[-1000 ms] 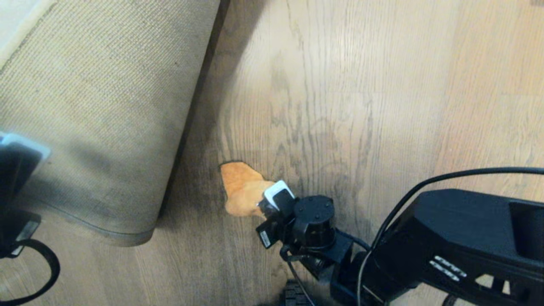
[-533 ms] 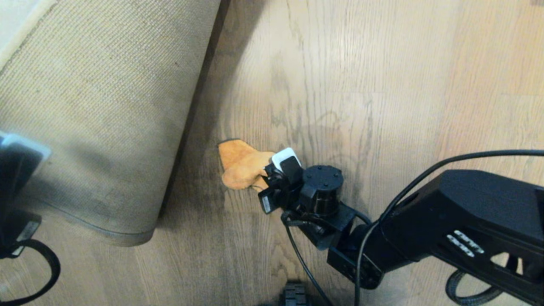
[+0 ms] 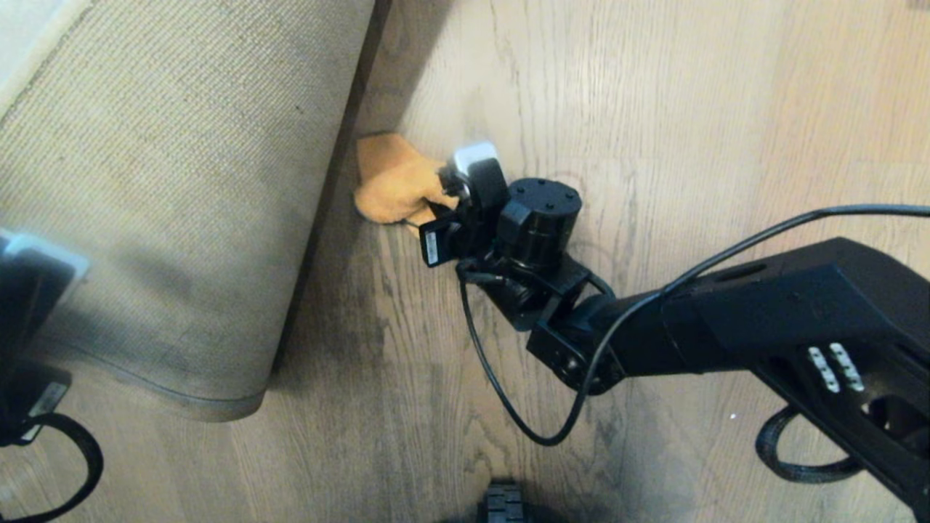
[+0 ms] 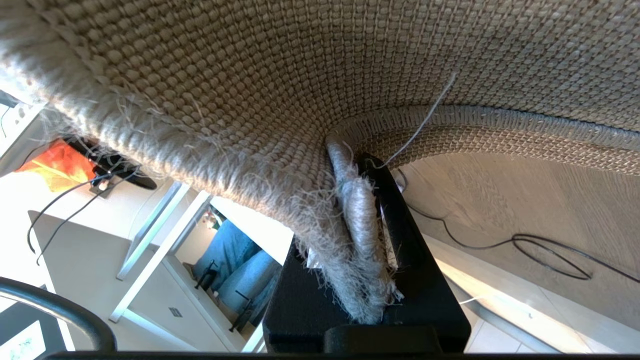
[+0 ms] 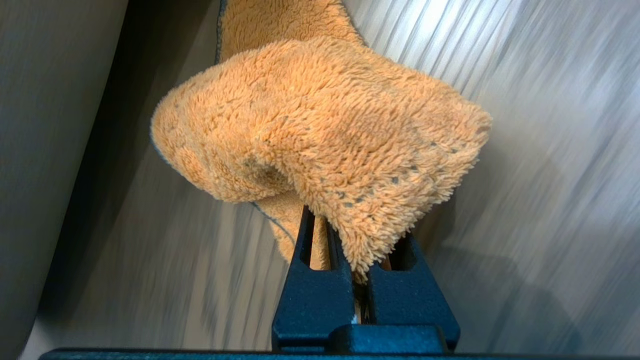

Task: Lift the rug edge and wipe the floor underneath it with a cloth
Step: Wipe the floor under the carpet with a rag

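The rug is folded back at the left of the head view, its coarse tan backing facing up. My left gripper is shut on the frayed rug edge and holds it up off the floor. In the head view that gripper is a blurred shape at the left border. My right gripper is shut on the orange cloth, which lies pressed on the wood planks right beside the rug's fold. In the right wrist view the fluffy cloth bulges over the closed gripper.
A black cable loops down from the right arm above the floor. A small black part shows at the bottom edge. Under the lifted rug the left wrist view shows a person's legs in jeans and a loose cable.
The right gripper has slid the cloth across the floor, away from me and slightly left, up to the rug's fold. The left gripper and the lifted rug have not moved.
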